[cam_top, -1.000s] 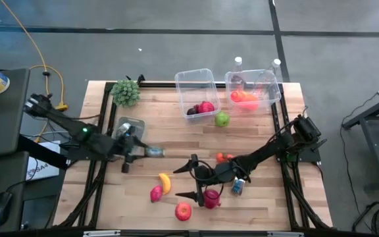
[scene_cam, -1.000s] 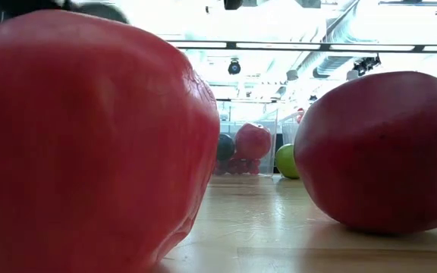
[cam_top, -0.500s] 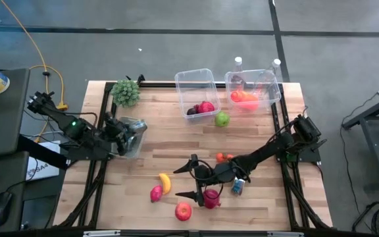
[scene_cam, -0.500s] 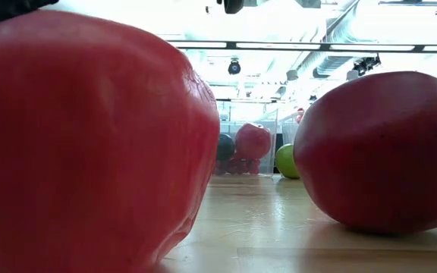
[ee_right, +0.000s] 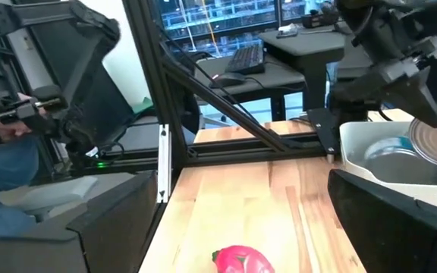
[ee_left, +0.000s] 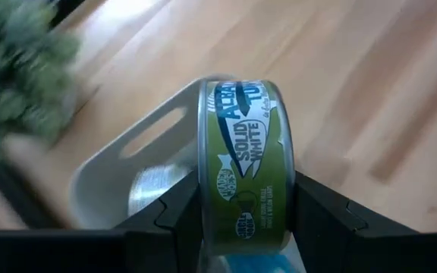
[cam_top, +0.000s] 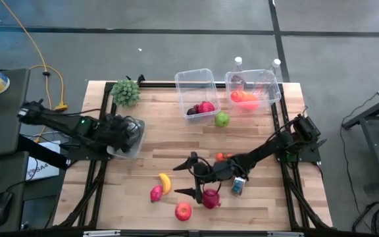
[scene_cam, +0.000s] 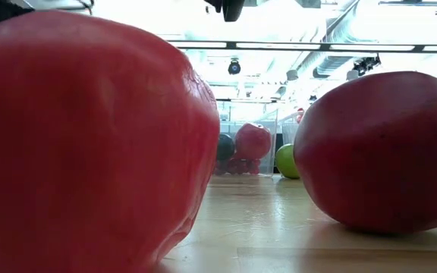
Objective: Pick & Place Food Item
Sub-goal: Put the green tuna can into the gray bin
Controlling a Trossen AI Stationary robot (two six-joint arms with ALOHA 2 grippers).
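the left gripper [ee_left: 245, 220] is clamped on a tuna can [ee_left: 245, 171], the green-label kind. the can sits on edge between the two fingers, flat faces against the pads, so its short axis runs across from finger to finger and the label text reads up along the rim. in the left wrist view it hangs right above a white tray [ee_left: 108, 171] that already has one silvery can lying in it. in the high view that whole bit is at the left middle of the frame, gripper over the tray [cam_top: 127, 135] at the table's left edge.

the right gripper [cam_top: 188, 176] is down in the lower middle of the high view, fingers spread wide with nothing between them, a magenta fruit [cam_top: 210, 197] just beside the lower finger.

count from the high view: two clear bins [cam_top: 196, 92] at the top, one with dark red fruit, one with orange stuff. one green apple [cam_top: 222, 119] beside the bins, one banana [cam_top: 165, 182], one pink fruit [cam_top: 156, 193], one red apple [cam_top: 183, 210], one green bushy bunch [cam_top: 126, 92] at upper left. there's also a small blue thing by the right arm, can't tell what.

low view is basically two huge red fruits [scene_cam: 89, 144] blocking everything.
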